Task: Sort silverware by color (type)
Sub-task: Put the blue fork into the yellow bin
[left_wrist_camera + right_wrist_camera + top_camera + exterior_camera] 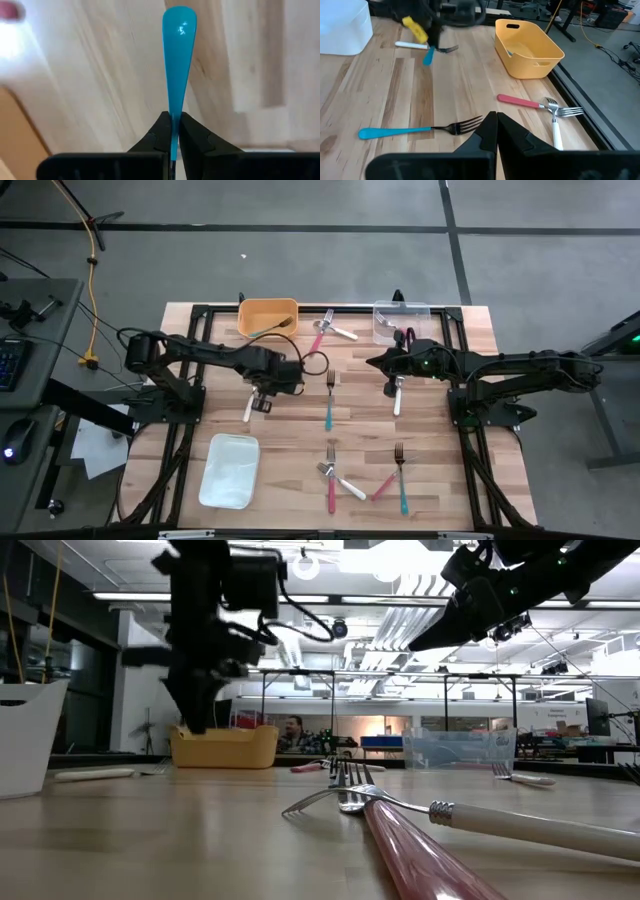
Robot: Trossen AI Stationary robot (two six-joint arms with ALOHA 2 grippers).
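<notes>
Left of centre in the high view, the left claw (262,388) is clenched on a teal fork (178,60), held above the bench (290,440) just below the yellow bin (268,316). At right centre, the right claw (496,131) hangs pinched together and empty. Sorting looks barely begun: the yellow bin holds something teal, the clear bin (400,320) little, and the white tray (230,470) appears bare. Loose forks (365,475) remain scattered along the top edge, the middle and the lower centre.
</notes>
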